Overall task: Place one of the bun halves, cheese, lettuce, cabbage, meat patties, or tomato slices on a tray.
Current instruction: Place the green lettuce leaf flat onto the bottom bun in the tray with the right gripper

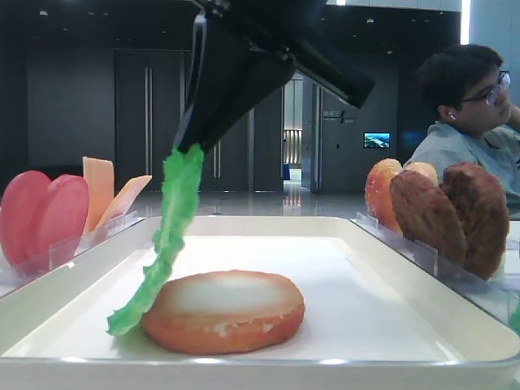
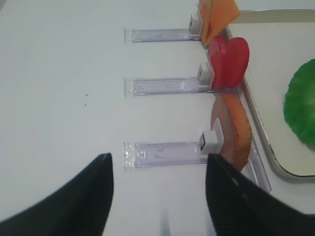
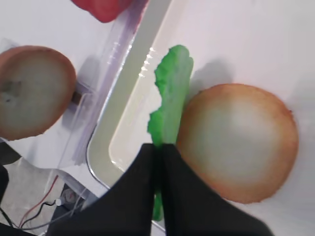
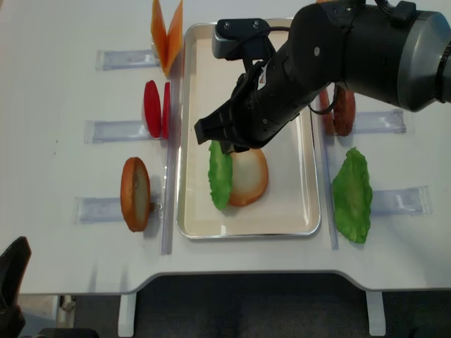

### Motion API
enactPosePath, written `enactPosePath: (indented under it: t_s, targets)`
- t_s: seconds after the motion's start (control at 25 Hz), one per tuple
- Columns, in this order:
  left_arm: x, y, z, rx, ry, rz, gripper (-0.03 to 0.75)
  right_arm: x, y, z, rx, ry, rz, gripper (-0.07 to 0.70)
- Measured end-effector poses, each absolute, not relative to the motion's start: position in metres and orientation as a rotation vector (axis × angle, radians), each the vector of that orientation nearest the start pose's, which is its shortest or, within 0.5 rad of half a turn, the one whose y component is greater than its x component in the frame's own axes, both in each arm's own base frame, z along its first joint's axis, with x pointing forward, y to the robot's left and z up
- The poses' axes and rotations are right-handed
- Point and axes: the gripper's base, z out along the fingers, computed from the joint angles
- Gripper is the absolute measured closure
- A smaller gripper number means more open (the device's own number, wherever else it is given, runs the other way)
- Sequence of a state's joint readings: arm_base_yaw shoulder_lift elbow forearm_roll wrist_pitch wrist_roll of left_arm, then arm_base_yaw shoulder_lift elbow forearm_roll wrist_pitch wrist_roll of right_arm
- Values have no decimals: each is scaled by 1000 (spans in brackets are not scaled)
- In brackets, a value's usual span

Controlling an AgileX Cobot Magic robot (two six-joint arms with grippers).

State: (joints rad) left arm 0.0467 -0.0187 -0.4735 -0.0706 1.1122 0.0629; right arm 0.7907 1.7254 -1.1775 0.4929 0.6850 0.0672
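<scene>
A white tray (image 4: 303,141) is set in the middle of a white table (image 4: 56,70), and one bun half (image 4: 250,176) is laid flat in it, pale face up. A green lettuce leaf (image 4: 220,174) is clamped between the closed jaws of the right gripper (image 3: 160,152) and is hung on edge over the tray, its lower tip resting against the left side of the bun half and close to the tray floor. The black right arm (image 4: 338,49) is stretched across the tray from the right. To the left of the tray, cheese slices (image 4: 168,32), tomato slices (image 4: 156,109) and a second bun half (image 4: 134,194) are stood upright beside clear plastic holders (image 4: 113,131). To the right of the tray, meat patties (image 1: 459,215) are stood on edge, and another lettuce leaf (image 4: 352,195) is laid flat near the tray's right rim. The left gripper (image 2: 157,187) is held high at the table's front left corner, its two fingers (image 2: 83,196) spread well apart with nothing between them. A seated person (image 1: 475,122) with glasses is seen behind the table in the exterior view.
</scene>
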Motion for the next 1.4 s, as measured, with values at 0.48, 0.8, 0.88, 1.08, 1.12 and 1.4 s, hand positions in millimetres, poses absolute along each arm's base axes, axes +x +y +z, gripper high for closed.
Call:
enactPosePath:
  t_s: [0.48, 0.8, 0.88, 1.08, 1.12, 1.4]
  targets:
    - [-7, -6, 266, 22, 2101, -19, 263, 234, 261, 221, -605, 2814, 548, 619]
    - [-7, -6, 266, 22, 2101, -19, 263, 235, 258, 220, -601, 2816, 504, 619]
    - [-7, -6, 266, 22, 2101, -19, 263, 235, 258, 220, -605, 2813, 495, 619]
    - [-7, -6, 266, 22, 2101, -19, 263, 236, 258, 218, -614, 2817, 476, 619]
    - [-7, -6, 266, 22, 2101, -19, 263, 236, 258, 216, -617, 2822, 470, 619]
    - [-7, -6, 266, 22, 2101, -19, 263, 238, 258, 208, -624, 2844, 443, 609]
